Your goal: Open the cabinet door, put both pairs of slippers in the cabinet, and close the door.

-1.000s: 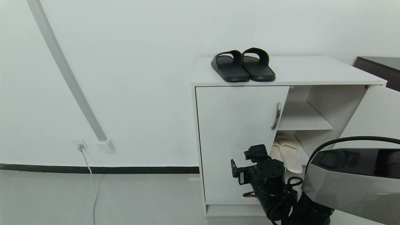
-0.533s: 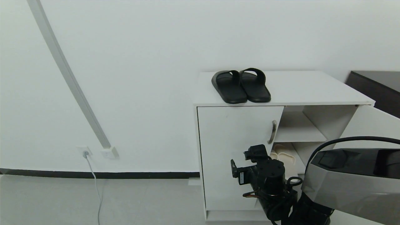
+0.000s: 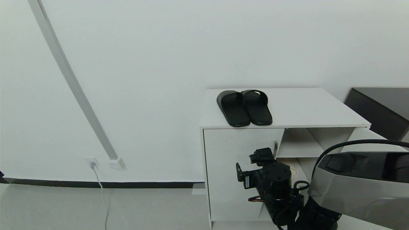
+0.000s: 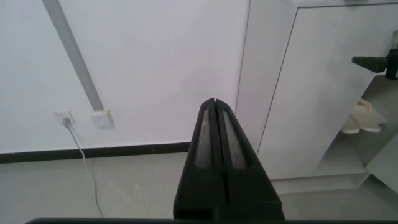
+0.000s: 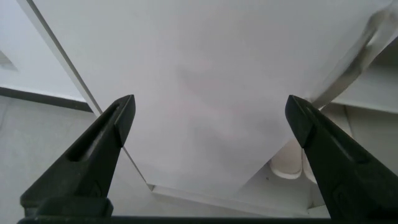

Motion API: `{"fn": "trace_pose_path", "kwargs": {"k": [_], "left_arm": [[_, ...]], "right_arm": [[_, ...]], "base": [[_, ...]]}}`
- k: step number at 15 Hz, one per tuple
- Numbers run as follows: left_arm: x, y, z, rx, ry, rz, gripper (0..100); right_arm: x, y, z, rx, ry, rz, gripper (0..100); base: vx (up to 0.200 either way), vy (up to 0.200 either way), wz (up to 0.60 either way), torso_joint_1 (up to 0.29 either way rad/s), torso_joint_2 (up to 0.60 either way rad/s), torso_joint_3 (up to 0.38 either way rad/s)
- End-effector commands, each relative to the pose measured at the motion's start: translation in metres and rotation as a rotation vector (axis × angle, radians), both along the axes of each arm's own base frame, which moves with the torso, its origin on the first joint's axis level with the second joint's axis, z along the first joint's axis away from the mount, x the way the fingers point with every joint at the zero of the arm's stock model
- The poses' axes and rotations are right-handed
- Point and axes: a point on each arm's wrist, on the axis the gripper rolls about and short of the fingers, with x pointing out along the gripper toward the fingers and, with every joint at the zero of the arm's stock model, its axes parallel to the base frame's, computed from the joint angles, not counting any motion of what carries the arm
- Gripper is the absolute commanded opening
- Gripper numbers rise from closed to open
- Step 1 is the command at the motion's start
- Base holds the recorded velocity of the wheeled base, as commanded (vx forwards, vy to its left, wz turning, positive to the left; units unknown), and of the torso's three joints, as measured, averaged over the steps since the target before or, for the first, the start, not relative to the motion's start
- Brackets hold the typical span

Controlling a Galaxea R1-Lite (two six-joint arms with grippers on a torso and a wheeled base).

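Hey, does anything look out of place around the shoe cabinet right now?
The black slippers sit on top of the cabinet, not inside, where the white slippers lie. Its right door hangs open. Nothing looks damaged.

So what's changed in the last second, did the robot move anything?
No thing moved; only the head camera shifted, so the cabinet sits lower in its picture. The black slippers stay side by side on top, the pale slippers stay inside the open half, and nothing was taken hold of or let go.
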Motion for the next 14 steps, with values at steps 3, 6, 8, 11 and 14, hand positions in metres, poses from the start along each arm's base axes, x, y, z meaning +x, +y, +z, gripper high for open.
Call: {"fn": "trace_pose_path", "kwargs": {"k": [3, 6, 8, 11, 14], "left_arm": [[-0.0001, 0.0000, 0.0003, 0.000, -0.001, 0.000, 0], [-0.0001, 0.0000, 0.0003, 0.000, -0.001, 0.000, 0], [0.0000, 0.0000, -0.0001, 0.000, 0.000, 0.000, 0], [-0.0001, 0.0000, 0.0003, 0.000, -0.001, 0.000, 0], [-0.0001, 0.0000, 0.0003, 0.000, -0.001, 0.000, 0]], "right_arm": [[-0.0001, 0.0002, -0.0006, 0.000, 0.001, 0.002, 100], [-0.0001, 0.0002, -0.0006, 0.000, 0.001, 0.002, 100], [-0.0003, -0.0001, -0.0007, -0.001, 0.001, 0.000, 100], [0.0001, -0.0004, -0.0007, 0.000, 0.001, 0.000, 100], [0.0022, -0.0024, 0.0010, 0.011, -0.011, -0.007, 100]], "base": [[0.000, 0.000, 0.00, 0.248, -0.57, -0.328], [0.000, 0.000, 0.00, 0.264, -0.61, -0.339], [0.000, 0.000, 0.00, 0.215, -0.48, -0.266], [0.000, 0.000, 0.00, 0.190, -0.40, -0.219], [0.000, 0.000, 0.00, 0.173, -0.36, -0.198]]}}
